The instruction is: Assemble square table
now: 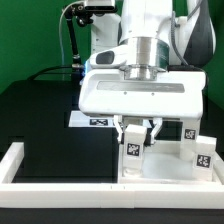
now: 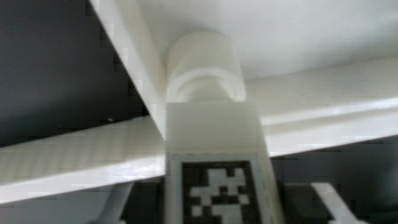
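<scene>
My gripper [image 1: 136, 138] hangs over the right front of the work surface, jaws closed on an upright white leg block [image 1: 131, 152] with a tag on its face. In the wrist view the same leg [image 2: 210, 150] fills the middle. A pale finger [image 2: 111, 203] stands on either side of it, with a dark pad between each and the leg. The leg stands on the white square panel [image 1: 165, 172]. A second tagged leg [image 1: 200, 155] stands upright at the panel's right end in the exterior view. A third tagged leg is beside it, at the panel's front right corner.
Long white bars frame the black surface along the front [image 1: 70, 190] and the exterior view's left [image 1: 15, 160]. The marker board [image 1: 95, 121] lies behind the gripper. White bands [image 2: 80, 152] cross behind the leg in the wrist view.
</scene>
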Controlling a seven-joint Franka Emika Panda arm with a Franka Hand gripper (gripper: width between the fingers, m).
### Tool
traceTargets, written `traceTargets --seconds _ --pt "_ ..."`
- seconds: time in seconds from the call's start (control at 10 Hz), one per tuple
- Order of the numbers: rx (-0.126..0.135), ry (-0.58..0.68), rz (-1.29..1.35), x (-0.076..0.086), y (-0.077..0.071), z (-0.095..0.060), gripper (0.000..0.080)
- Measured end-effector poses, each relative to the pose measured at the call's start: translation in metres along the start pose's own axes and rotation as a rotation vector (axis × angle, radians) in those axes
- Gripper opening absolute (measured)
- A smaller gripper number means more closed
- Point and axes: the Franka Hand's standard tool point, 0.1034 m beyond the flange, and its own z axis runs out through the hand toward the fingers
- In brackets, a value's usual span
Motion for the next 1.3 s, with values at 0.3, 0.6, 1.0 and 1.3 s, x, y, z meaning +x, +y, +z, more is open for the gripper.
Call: traceTargets --seconds 0.3,0.6,1.0,1.3 --pt "-0.001 0.0 -0.001 0.0 0.0 0.0 0.0393" --pt "-0.001 0.0 -0.002 0.0 0.0 0.0 0.0643" --pt "-0.001 0.0 -0.002 0.0 0.001 0.0 0.0649" --pt "0.013 -0.092 0.014 0.016 0.018 -0.013 0.0649"
